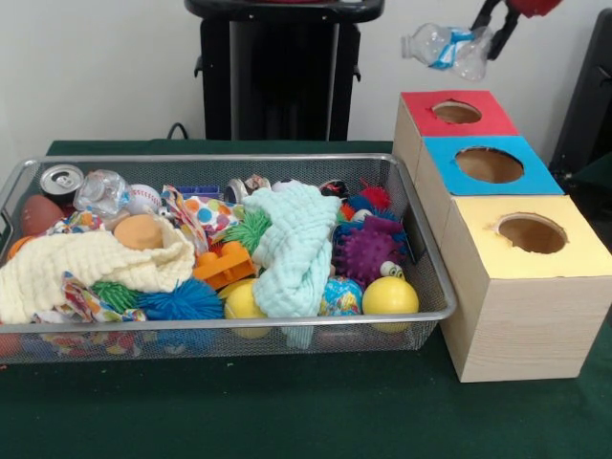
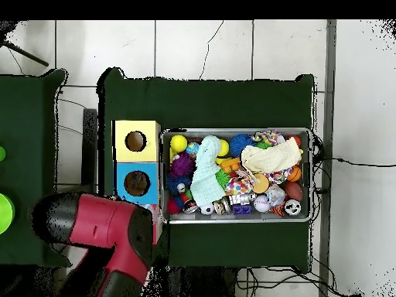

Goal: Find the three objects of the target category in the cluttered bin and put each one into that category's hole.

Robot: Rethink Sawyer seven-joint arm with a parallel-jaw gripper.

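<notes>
- The gripper (image 1: 486, 38) is clenched on a crushed plastic bottle (image 1: 446, 48), held in the air just above the red box's hole (image 1: 456, 112).
- Judging by this, one delivery is nearly done.
- Another crushed bottle (image 1: 100, 191) and a can (image 1: 61, 180) lie in the wire bin (image 1: 421, 256), far from the red box.

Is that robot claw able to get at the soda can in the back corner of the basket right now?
Probably not right away: the gripper is shut on a plastic bottle, up above the red box. The can itself lies uncovered on top of the clutter, so once the bottle is dropped the way looks free.
</notes>
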